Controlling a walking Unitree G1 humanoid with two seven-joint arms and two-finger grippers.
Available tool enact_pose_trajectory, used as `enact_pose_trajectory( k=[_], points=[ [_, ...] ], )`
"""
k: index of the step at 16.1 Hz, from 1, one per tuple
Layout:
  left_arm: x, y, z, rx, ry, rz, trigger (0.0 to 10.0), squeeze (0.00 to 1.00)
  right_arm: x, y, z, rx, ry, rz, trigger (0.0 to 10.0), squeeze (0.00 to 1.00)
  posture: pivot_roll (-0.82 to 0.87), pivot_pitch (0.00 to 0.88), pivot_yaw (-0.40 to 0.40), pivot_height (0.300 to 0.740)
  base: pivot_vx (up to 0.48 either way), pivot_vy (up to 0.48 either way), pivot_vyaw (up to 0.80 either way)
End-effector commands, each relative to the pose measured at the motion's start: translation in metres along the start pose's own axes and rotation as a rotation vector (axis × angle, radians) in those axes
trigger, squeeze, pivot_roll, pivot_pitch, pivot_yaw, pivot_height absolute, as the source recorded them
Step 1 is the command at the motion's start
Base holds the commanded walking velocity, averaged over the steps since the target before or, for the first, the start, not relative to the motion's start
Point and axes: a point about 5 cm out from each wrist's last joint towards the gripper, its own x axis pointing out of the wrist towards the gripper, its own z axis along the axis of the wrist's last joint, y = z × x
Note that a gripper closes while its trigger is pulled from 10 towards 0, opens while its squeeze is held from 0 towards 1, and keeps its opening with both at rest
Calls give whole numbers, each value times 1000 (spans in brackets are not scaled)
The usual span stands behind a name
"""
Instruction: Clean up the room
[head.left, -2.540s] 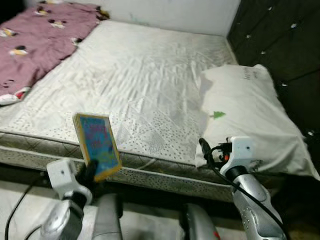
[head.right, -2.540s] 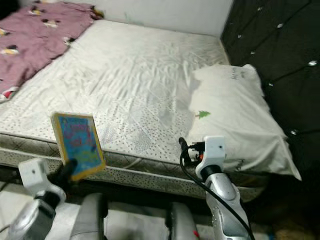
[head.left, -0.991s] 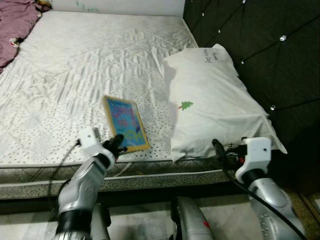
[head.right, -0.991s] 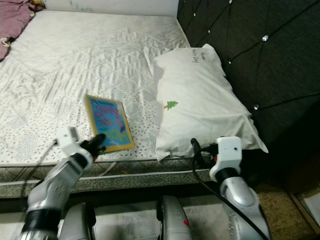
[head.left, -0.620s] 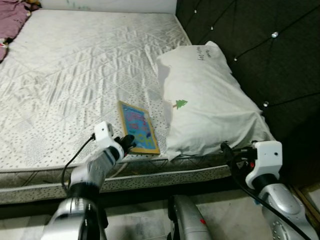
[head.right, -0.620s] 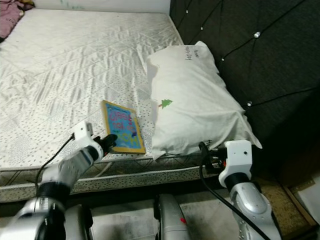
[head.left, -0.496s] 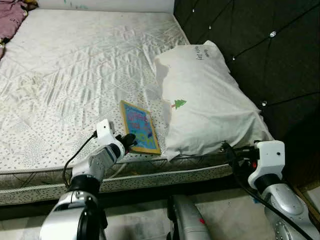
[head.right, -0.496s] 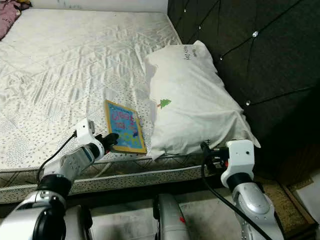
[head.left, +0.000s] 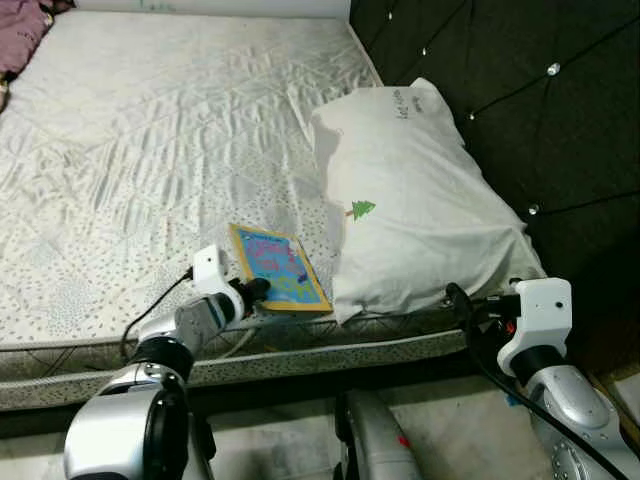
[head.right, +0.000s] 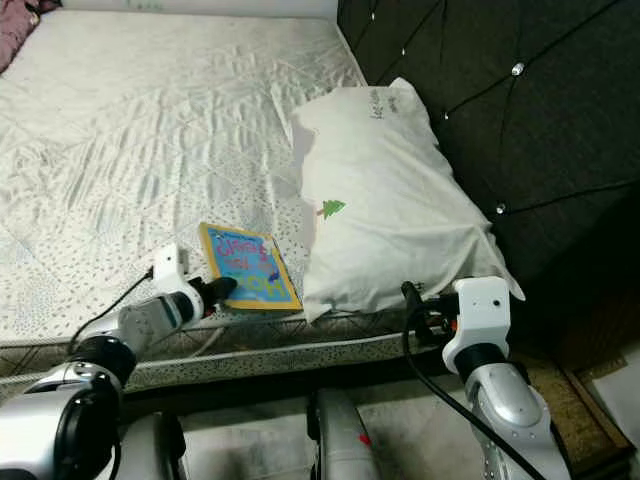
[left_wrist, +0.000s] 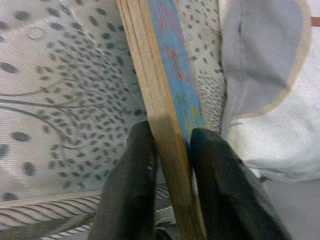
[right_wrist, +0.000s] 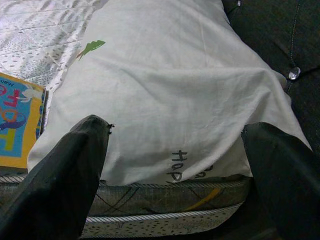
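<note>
Book pinched at bed edge
Left end effector (left_wrist: 167, 165) clamped on book (head.left: 278, 267); pillow (head.left: 420, 205) just beyond (right end effector (right_wrist: 175, 195) spread apart).

We see flat, even indoor light on the pale mattress (head.left: 150, 150), which looks slightly washed out. The pillow (head.left: 420, 200) throws a soft shadow to its left. The headboard (head.left: 540, 100) stays dark, its studs glinting. Wrist views blur the nearest fingers (left_wrist: 130, 200).
</note>
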Motion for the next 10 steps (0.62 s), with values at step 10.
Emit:
enact_pose_trajectory(
  k=[10],
  points=[
    [-20,29,54,115,-213,198,10000,1000,5,-2,4,-7,-8,-11,10000,0,-282,117,-98,591,0,0,0]
  ],
)
